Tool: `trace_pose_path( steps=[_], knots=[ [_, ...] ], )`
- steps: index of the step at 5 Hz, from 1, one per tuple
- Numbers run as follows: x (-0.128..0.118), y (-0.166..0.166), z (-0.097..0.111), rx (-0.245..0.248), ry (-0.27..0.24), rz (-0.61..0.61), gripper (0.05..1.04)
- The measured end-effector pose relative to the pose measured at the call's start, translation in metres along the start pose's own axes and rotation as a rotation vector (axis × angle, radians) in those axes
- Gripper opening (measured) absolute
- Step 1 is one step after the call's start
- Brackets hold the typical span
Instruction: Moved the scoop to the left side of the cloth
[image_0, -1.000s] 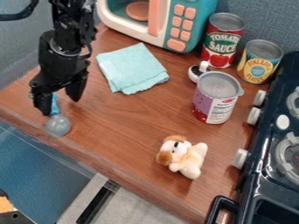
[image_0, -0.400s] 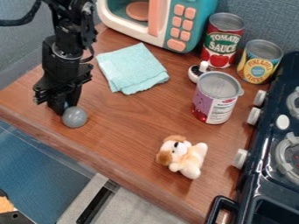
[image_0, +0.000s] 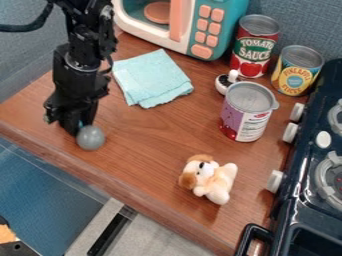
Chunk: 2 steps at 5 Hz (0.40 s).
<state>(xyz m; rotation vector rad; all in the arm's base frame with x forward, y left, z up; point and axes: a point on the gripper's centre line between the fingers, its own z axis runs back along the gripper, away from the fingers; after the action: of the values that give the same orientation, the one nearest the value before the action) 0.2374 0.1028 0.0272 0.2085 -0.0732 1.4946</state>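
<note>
Grey, probably light and stiff, the scoop (image_0: 91, 137) is near-left of the cloth (image_0: 152, 78); our gripper (image_0: 79, 125) has its jaws pinching the blue handle (image_0: 81, 124), likely surer than the round bowl (image_0: 93, 140).

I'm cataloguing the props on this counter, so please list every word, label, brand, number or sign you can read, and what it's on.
"TOMATO SAUCE": on the red can.
"PINEAPPLE SLICES": on the yellow can, curved around its blue disc.
Purple and white can: its label has print, too small and blurred to read.
Smaller print on the other two cans: unreadable.
</note>
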Motion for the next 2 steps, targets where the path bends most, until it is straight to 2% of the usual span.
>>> trace_pose_path(
  steps=[1, 2],
  knots=[
    [0.002, 0.005, 0.040, -0.054, -0.048, 0.142, 0.293],
    [0.018, -0.002, 0.078, -0.145, -0.038, 0.403, 0.293]
  ],
)
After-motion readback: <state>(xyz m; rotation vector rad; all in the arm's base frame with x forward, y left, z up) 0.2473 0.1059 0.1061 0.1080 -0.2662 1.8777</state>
